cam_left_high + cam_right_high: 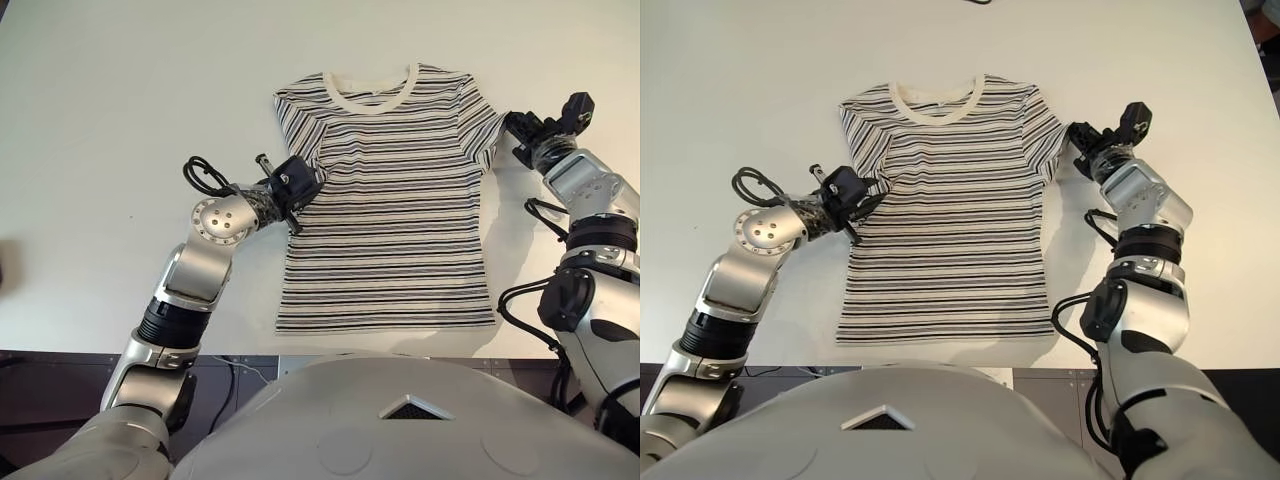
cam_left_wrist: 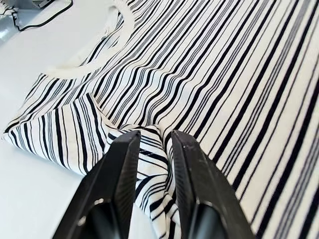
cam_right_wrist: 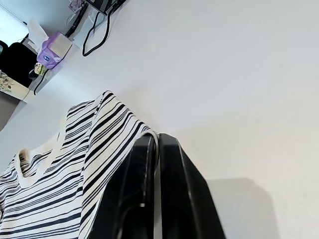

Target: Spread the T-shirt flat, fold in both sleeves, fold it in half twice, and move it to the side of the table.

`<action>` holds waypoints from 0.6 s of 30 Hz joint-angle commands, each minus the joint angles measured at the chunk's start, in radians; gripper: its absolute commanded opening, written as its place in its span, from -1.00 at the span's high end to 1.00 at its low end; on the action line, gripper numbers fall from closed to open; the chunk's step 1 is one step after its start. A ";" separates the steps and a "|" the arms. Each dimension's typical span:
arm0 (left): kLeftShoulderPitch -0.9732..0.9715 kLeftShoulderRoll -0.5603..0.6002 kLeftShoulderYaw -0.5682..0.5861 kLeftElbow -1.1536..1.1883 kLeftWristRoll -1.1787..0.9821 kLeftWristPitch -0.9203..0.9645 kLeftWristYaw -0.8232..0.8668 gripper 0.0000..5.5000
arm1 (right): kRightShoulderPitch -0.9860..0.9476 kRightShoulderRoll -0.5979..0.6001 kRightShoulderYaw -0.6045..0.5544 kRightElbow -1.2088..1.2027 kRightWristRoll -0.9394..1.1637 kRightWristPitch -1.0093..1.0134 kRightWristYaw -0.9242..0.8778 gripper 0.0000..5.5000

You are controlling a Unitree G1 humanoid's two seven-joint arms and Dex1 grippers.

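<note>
A black-and-white striped T-shirt [image 1: 390, 200] with a cream collar lies spread on the white table [image 1: 120, 110], collar away from me. My left gripper [image 1: 305, 180] is at the shirt's left sleeve. In the left wrist view its fingers [image 2: 124, 164] are shut on a bunched fold of the sleeve fabric [image 2: 75, 134]. My right gripper [image 1: 510, 128] is at the outer edge of the right sleeve [image 1: 487, 130]. In the right wrist view that gripper [image 3: 157, 135] is shut on the sleeve's hem, lifting it slightly off the table.
White tabletop extends all around the shirt, wider on the left. The table's front edge [image 1: 250, 355] runs just below the shirt's hem. A black cable [image 3: 97, 30] and a purple tissue box [image 3: 52, 47] sit far off beyond the right sleeve.
</note>
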 commanded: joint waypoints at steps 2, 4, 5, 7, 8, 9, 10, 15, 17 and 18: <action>-0.008 0.079 0.047 -0.010 0.010 -0.006 -0.035 0.57 | 0.039 0.015 -0.003 -0.022 0.000 0.017 -0.008 0.94; -0.010 0.084 0.050 -0.016 0.010 -0.004 -0.033 0.57 | 0.054 0.030 0.020 -0.090 -0.005 0.023 -0.002 0.94; -0.009 0.083 0.045 -0.021 0.011 -0.003 -0.030 0.57 | 0.062 0.043 0.041 -0.137 -0.013 0.024 -0.002 0.94; -0.007 0.079 0.034 -0.029 0.017 -0.002 -0.025 0.57 | 0.077 0.067 0.075 -0.222 -0.026 0.013 -0.018 0.94; -0.009 0.077 0.028 -0.030 0.021 -0.003 -0.024 0.57 | 0.087 0.076 0.096 -0.275 -0.039 0.004 -0.025 0.94; -0.010 0.076 0.023 -0.031 0.024 -0.003 -0.023 0.57 | 0.098 0.084 0.123 -0.332 -0.051 0.001 -0.028 0.94; -0.013 0.074 0.020 -0.031 0.027 -0.002 -0.022 0.57 | 0.107 0.090 0.145 -0.377 -0.060 0.003 -0.030 0.94; -0.015 0.072 0.022 -0.024 0.036 0.001 -0.019 0.57 | 0.118 0.122 0.217 -0.523 -0.076 0.028 -0.042 0.94; -0.020 0.068 0.018 -0.019 0.040 0.002 -0.017 0.57 | 0.117 0.132 0.260 -0.535 -0.100 0.025 -0.038 0.94; -0.020 0.066 0.016 -0.020 0.042 0.004 -0.016 0.57 | 0.115 0.138 0.282 -0.524 -0.112 0.020 -0.032 0.94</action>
